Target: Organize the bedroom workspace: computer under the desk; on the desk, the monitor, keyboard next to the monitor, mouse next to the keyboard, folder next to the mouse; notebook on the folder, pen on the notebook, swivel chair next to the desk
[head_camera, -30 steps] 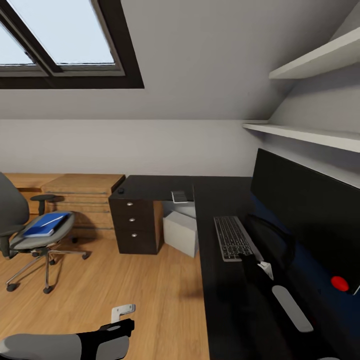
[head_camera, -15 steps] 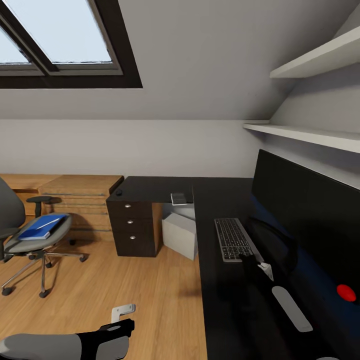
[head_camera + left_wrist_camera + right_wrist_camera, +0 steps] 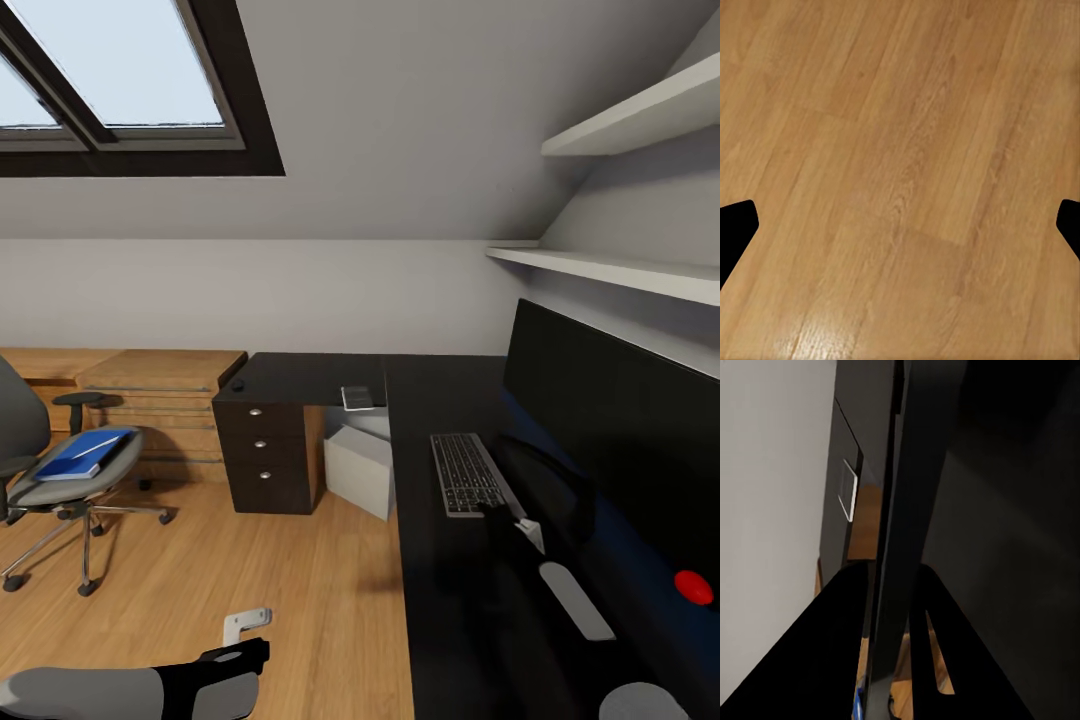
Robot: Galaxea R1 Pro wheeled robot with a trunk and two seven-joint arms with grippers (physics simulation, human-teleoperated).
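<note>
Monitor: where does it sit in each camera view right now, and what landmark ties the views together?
Head view: the monitor stands at the right on the desk, beside the keyboard.
Right wrist view: the monitor is seen edge-on, a dark slab down the middle.
Left wrist view: wood floor.
Shared landmark: the notebook on the desk's far corner.

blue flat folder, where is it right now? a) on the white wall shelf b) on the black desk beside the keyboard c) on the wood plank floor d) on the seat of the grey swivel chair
d: the bright blue flat folder lies on the seat of the grey upholstered swivel chair, away from the long black glossy desk.
</note>
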